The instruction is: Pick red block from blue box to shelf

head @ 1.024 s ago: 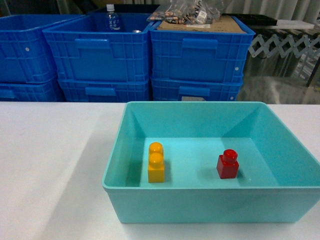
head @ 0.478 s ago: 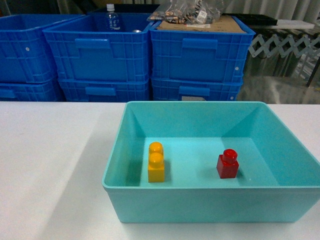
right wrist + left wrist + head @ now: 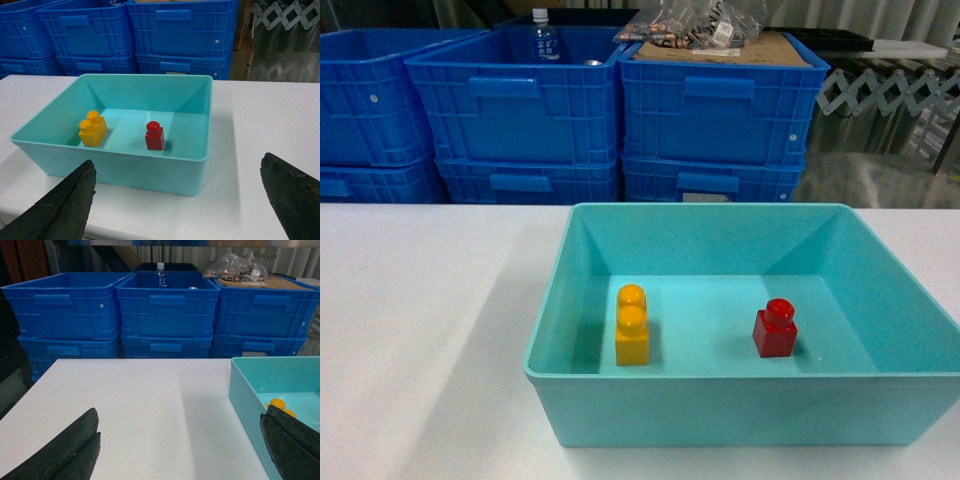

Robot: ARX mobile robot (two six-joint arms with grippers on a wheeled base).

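1. And here we are at the start line: the red block [image 3: 776, 330] sits upright on the floor of the blue box [image 3: 740, 410], right of centre in the head view, stud up, well apart from every wall.
2. Sharing the bin is a yellow brick [image 3: 632, 325], a longer two-stud piece on the left side, well apart from the red one, so no crowding there.
3. The box rests on the white tabletop [image 3: 420, 330]; stacked dark blue crates [image 3: 620, 110] line the back. No shelf shows in any view right now.
4. Right pincer [image 3: 180, 210]: released, dark fingers [image 3: 70, 205] spread wide at the bottom corners of its wrist view, holding nothing and set short of the box's near wall, the red block ahead beyond the rim.
5. Left pincer [image 3: 180, 450]: also spread wide and empty, over bare tabletop to the left of the box, whose corner peeks in at the right.
6. Handling call: the block looks like hard glossy plastic, light and rigid, not fragile but likely slippery.
7. Best hold, I'd say: squeeze two opposite flat sides of the cube body, below the stud, coming straight down from above. The round stud offers poor purchase.
8. The right arm looks better placed; nothing is grasped yet.
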